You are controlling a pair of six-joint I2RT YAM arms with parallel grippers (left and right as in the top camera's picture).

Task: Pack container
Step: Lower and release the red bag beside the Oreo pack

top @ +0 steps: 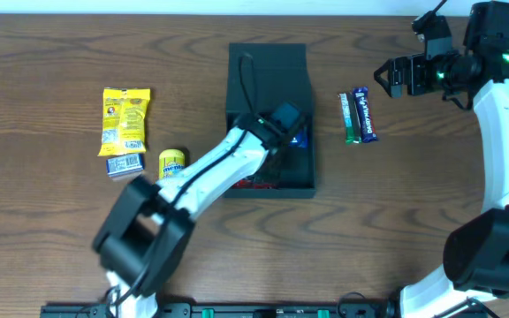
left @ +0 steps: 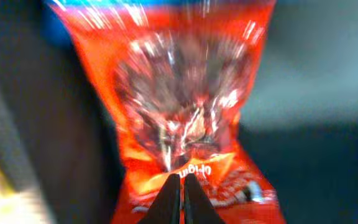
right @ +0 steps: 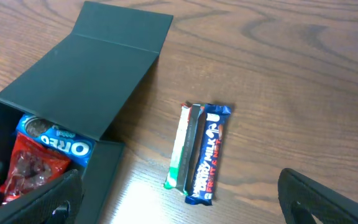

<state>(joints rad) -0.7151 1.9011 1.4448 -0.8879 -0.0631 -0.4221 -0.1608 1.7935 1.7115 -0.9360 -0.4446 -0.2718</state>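
The container (top: 269, 71) is a dark box at the table's middle, its flap lid folded back. Inside lie a red snack packet (top: 259, 183) and a blue Oreo pack (top: 300, 139). My left gripper (top: 285, 119) reaches into the box. In the left wrist view its jaws (left: 183, 178) are shut right over the red packet (left: 185, 106), with nothing seen between them. My right gripper (top: 396, 78) hangs open at the far right, above and beside a green bar (top: 350, 117) and a blue chocolate bar (top: 365, 115). The right wrist view shows both bars (right: 197, 152) next to the container (right: 86, 81).
Left of the box lie a yellow packet (top: 125, 119), a small blue-and-white box (top: 124, 164) and a yellow can (top: 172, 163). The left arm (top: 201, 177) crosses the box's front left corner. Bare wood table (top: 396, 203) lies to the right.
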